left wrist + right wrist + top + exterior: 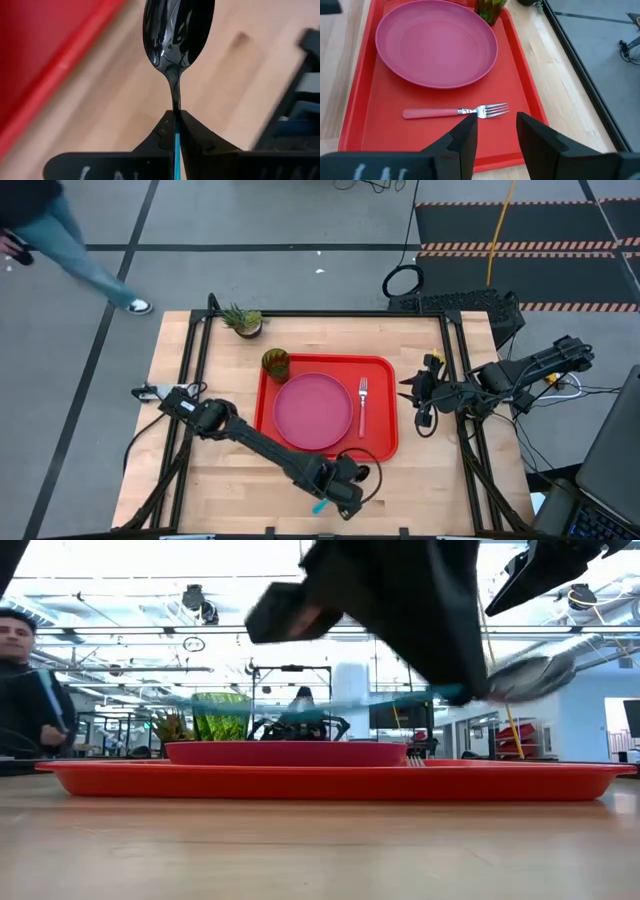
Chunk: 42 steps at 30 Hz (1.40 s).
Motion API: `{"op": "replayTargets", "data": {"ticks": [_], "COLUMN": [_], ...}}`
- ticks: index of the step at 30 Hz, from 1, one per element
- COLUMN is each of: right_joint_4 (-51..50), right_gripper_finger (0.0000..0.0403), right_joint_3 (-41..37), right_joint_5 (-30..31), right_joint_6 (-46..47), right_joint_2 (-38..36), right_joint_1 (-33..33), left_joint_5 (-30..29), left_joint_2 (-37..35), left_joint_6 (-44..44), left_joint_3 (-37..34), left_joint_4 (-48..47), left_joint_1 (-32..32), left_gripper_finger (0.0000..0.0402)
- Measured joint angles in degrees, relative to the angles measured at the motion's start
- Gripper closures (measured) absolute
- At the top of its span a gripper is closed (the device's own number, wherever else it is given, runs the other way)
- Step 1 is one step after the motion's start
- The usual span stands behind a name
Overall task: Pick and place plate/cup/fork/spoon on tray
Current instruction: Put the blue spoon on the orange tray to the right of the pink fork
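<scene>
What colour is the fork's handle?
Red-pink; the fork shows best in the right wrist view.

i've got the red tray [385, 405] at centre frame in the high view, long side running left-right. the pink plate [313, 411] lies flat in its left-middle. the mottled green cup [276, 364] stands upright in the tray's upper-left corner, just beside the plate. the fork [362, 404] lies right of the plate, tines toward the top. the spoon [177, 37], dark bowl and blue handle, is off the tray, below its bottom edge.
</scene>
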Motion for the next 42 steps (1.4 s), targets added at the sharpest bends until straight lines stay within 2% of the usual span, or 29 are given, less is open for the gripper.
{"op": "replayTargets", "data": {"ticks": [8, 12, 20, 28, 42], "right_joint_4": [-0.03, -1.88, 1.39, 3.85, -9.06], "right_gripper_finger": [0.0273, 0.0273, 0.0273, 0.0273, 0.0273], "right_joint_3": [0.50, 3.32, 8.08, 8.85, 8.85], "right_joint_5": [-1.25, -4.70, -4.55, -4.55, -4.74], "right_joint_6": [-3.03, -3.61, -8.92, -13.03, -10.49], "right_joint_2": [-1.15, -2.42, -5.27, -7.02, -7.87], "right_joint_1": [0.00, 0.00, 0.02, 0.02, 0.02], "left_joint_5": [-0.24, 1.67, 2.80, 5.36, -4.48], "left_joint_2": [-0.03, -0.03, -0.22, -0.36, -0.05], "left_joint_6": [2.86, 2.99, 4.14, -2.72, -15.09], "left_joint_3": [1.95, 2.43, 7.40, 9.12, 9.07], "left_joint_4": [-0.39, 0.13, 3.05, 7.10, 5.79], "left_joint_1": [4.66, 8.24, 15.93, 20.51, 21.62], "left_gripper_finger": [0.0396, 0.0396, 0.0396, 0.0396, 0.0396]}}
